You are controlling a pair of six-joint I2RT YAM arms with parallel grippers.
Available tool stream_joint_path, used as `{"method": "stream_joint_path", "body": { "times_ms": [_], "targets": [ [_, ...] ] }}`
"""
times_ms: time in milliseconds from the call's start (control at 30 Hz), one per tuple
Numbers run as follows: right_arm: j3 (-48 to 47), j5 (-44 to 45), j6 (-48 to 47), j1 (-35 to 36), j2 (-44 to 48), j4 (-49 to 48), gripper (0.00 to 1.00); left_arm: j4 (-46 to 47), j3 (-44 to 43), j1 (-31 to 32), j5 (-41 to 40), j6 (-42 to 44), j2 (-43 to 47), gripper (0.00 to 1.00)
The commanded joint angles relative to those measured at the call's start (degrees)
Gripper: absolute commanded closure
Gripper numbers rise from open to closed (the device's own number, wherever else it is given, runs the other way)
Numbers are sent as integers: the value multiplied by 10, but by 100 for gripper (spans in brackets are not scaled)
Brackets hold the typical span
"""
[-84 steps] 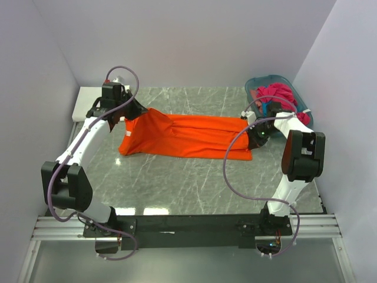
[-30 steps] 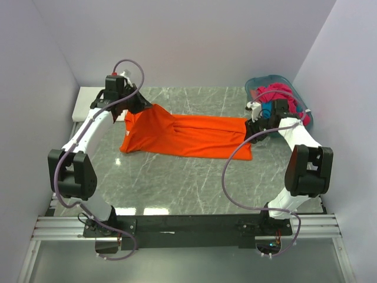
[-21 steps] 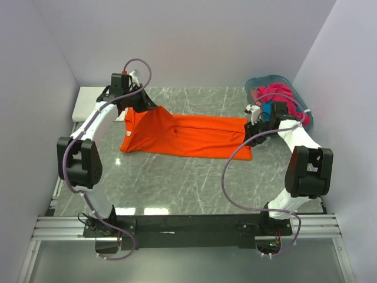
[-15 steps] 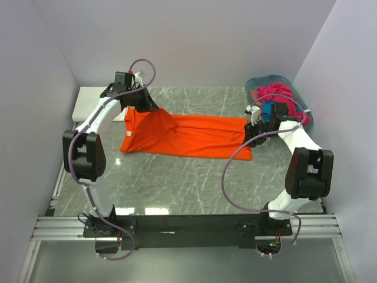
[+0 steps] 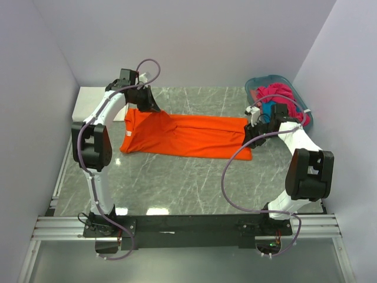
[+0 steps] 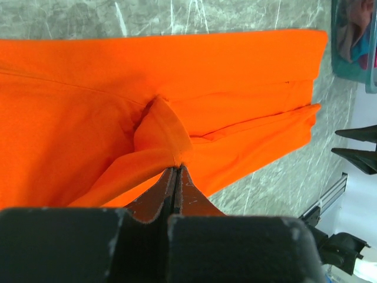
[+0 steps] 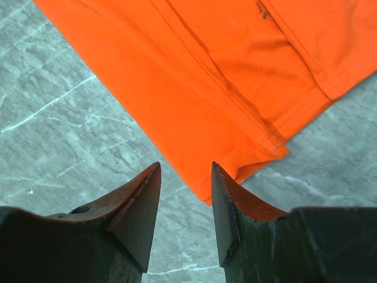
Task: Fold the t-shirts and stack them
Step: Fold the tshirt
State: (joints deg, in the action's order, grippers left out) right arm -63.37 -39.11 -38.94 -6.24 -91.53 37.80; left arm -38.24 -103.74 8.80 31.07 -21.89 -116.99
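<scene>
The left fingers are clamped shut on a pinch of the orange t-shirt, at its far-left corner, about 10 o'clock on the counter. Over the last seconds this arm has swung rightward from the 9 o'clock edge and carried the pinched cloth with it. That corner now stands up in a small peak, with creases running toward it, rather than lying flat. I read this as the start of a fold of the left end over the body.

The rest of the shirt has stayed put, stretched flat across the middle from 9 to 3 o'clock.

At the 3 o'clock end the right fingers hang partly spread above the near-right hem corner. Nothing sits between them, and they have hardly shifted in the last second. That end is therefore unheld and could drag if the pull goes on.

At 2 o'clock the teal basket holds the magenta and blue shirts, not yet folded.
</scene>
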Motion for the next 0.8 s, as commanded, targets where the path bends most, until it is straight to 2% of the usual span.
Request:
{"method": "stream_joint_path", "body": {
  "times_ms": [0,433,767],
  "targets": [
    [-1,-10,-11,3,23,2,53,-20,-38,-2,22,29,-10,100],
    [-2,-12,-15,4,26,7,53,-47,-91,-3,-22,48,-61,100],
    [-2,-14,-15,4,23,7,53,-57,-129,-4,-16,62,-97,100]
  ]
}}
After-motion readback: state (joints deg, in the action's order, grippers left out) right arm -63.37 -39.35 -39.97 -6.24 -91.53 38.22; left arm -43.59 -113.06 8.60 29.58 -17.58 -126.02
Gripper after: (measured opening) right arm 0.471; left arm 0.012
